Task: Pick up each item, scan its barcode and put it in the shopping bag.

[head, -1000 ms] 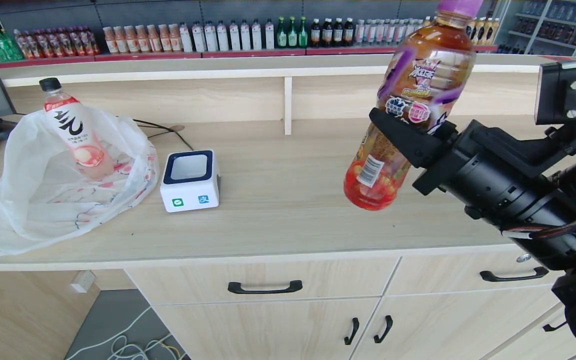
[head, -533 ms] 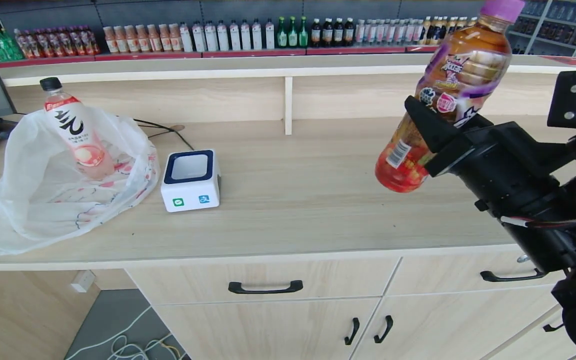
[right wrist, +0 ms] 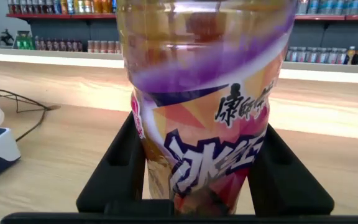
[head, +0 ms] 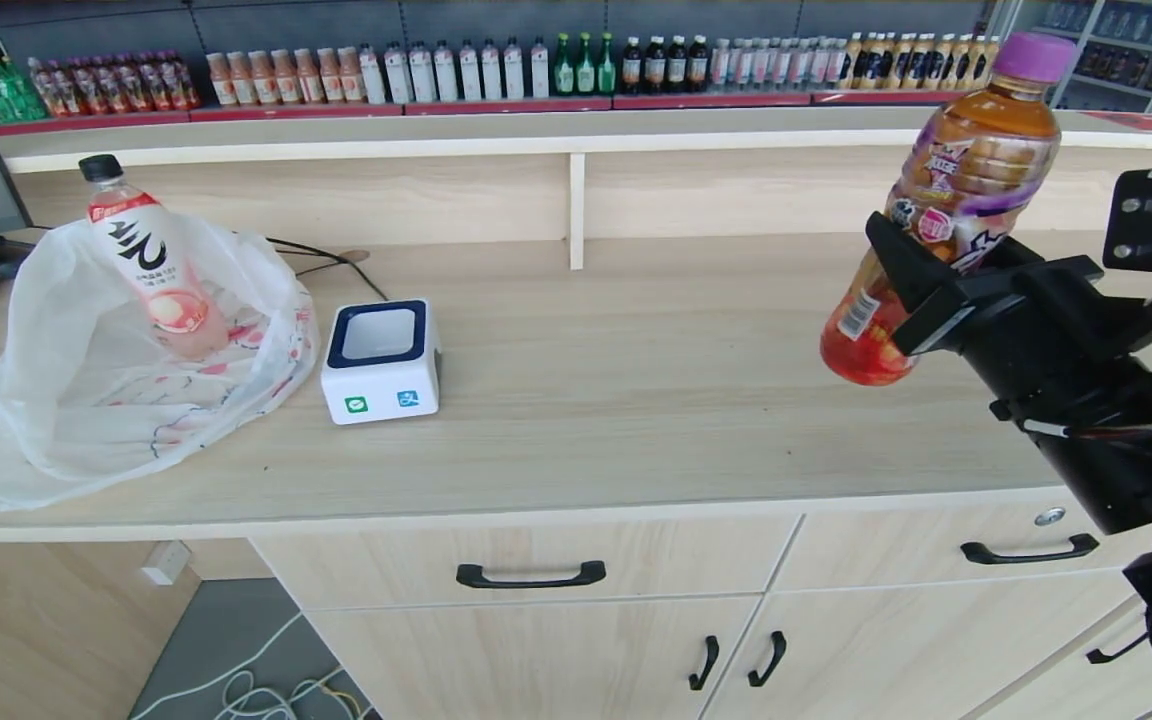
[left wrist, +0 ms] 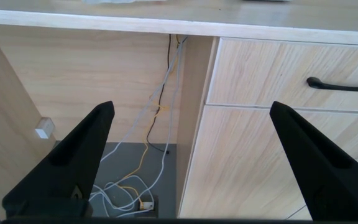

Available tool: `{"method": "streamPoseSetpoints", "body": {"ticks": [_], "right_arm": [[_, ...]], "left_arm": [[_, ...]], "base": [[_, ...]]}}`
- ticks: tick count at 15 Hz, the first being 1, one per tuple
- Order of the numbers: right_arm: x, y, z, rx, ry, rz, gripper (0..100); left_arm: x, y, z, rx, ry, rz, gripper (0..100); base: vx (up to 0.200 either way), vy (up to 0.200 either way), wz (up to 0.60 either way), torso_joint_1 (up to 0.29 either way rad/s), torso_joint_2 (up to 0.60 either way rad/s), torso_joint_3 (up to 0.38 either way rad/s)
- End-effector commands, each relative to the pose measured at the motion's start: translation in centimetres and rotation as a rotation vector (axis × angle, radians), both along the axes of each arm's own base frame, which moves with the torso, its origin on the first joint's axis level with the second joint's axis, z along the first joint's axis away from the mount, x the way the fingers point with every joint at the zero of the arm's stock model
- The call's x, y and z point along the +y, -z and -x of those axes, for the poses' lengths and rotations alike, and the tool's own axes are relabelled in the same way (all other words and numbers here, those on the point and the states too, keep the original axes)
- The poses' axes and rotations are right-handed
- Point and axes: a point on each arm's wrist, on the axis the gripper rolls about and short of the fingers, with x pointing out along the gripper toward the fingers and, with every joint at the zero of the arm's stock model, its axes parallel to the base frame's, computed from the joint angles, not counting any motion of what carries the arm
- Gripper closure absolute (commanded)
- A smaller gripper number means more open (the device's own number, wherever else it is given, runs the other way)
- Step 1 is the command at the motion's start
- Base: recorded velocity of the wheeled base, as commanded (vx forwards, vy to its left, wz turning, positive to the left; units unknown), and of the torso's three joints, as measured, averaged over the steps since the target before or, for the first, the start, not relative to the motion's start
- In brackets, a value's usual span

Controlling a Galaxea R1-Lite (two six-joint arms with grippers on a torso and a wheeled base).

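Head view: pink bottle [head: 151, 265] in shopping bag [head: 86, 420]; right gripper [head: 946, 258] clamped on tea bottle [head: 976, 150]; left gripper [left wrist: 191, 109] apart.

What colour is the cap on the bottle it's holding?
The cap is purple, best seen in head view.

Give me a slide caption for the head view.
Right claw holds the purple-capped bottle above the counter, right of the scanner and bag.

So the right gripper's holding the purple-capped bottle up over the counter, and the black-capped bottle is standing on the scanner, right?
Not quite. The head view shows the black-capped bottle leaning inside the shopping bag, beside the scanner, not on it. The right gripper does hold the purple-capped bottle over the counter.
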Motion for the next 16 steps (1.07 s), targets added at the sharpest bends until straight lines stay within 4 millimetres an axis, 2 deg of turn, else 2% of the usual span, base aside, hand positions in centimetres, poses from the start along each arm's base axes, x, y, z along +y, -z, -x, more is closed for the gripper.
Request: {"method": "streamPoseSetpoints", "body": {"ticks": [1, 4, 6, 9, 12, 16], "right_arm": [[0.0, -0.2, 0.1, -0.007, 0.001, -0.004, 100], [-0.1, -0.2, -0.1, -0.006, 0.002, -0.009, 100], [0.1, -0.8, -0.5, -0.028, 0.004, -0.022, 100], [0.0, 0.4, -0.6, 0.017, 0.016, -0.01, 100], [0.0, -0.4, -0.9, -0.011, 0.011, -0.036, 100], [0.1, -0.5, -0.9, -0.015, 0.014, -0.026, 100]], "left_arm": [[0.0, 0.0, 0.0, -0.001, 0.0, 0.001, 0], [0.0, 0.0, 0.0, -0.001, 0.0, 0.002, 0], [0.0, 0.0, 0.0, -0.001, 0.0, 0.004, 0], [0.0, 0.0, 0.0, -0.001, 0.0, 0.004, 0], [0.0, 0.0, 0.0, -0.001, 0.0, 0.002, 0], [0.0, 0.0, 0.0, -0.001, 0.0, 0.004, 0]], "base": [[0.0, 0.0, 0.0, 0.0, 0.0, 0.0], [0.0, 0.0, 0.0, 0.0, 0.0, 0.0], [0.0, 0.2, 0.0, 0.0, 0.0, 0.007], [0.0, 0.2, 0.0, 0.004, 0.0, 0.005], [0.0, 0.2, 0.0, 0.007, 0.0, 0.005], [0.0, 0.2, 0.0, 0.001, 0.01, 0.002]]}}
